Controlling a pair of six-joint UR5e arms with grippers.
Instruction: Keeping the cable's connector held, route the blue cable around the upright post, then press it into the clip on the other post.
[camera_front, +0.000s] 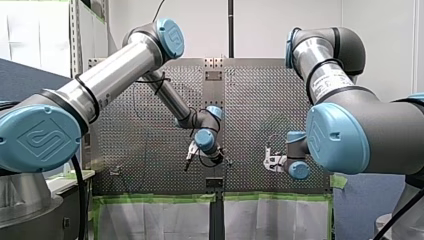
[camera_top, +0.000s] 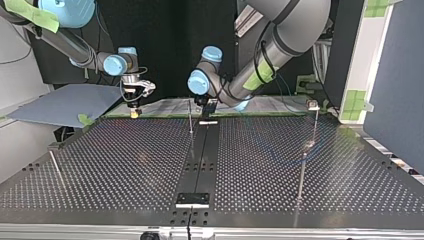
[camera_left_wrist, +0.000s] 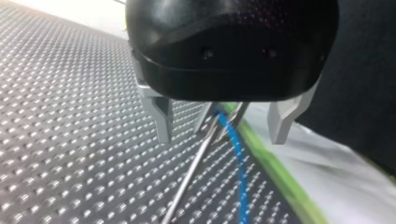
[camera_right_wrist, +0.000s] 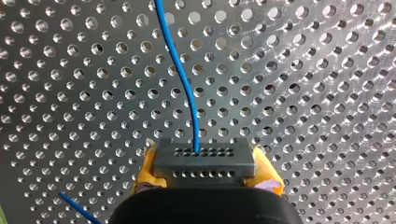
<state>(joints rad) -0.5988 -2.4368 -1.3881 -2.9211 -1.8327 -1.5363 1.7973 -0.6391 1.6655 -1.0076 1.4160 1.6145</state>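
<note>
Blue cable (camera_right_wrist: 180, 70) runs straight out of the dark connector (camera_right_wrist: 204, 156), and my right gripper (camera_right_wrist: 204, 170) has that connector clamped between its 2 yellow pads (camera_right_wrist: 145, 170), out over the perforated table (camera_right_wrist: 303, 93); a 2nd stretch of blue shows off to one side of the gripper, low against the holes. Over to the left wrist view now: my left gripper (camera_left_wrist: 220, 138), black with 2 metal fingers (camera_left_wrist: 159, 116), stands wide and grips nothing; the cable and a thin metal post (camera_left_wrist: 191, 177) both pass through the gap between the fingers, the cable just beside the post; whether the 2 touch I cannot tell. From the top view, my right gripper hangs at the table's far edge at the view's left; my left gripper is near the middle, right at the thin post; well apart at the view's right stands a taller post (camera_top: 303, 165) with a clip (camera_top: 313, 105) at its top; a 3rd rod (camera_top: 56, 169) leans at the view's left; the cable is too faint there to follow.
</note>
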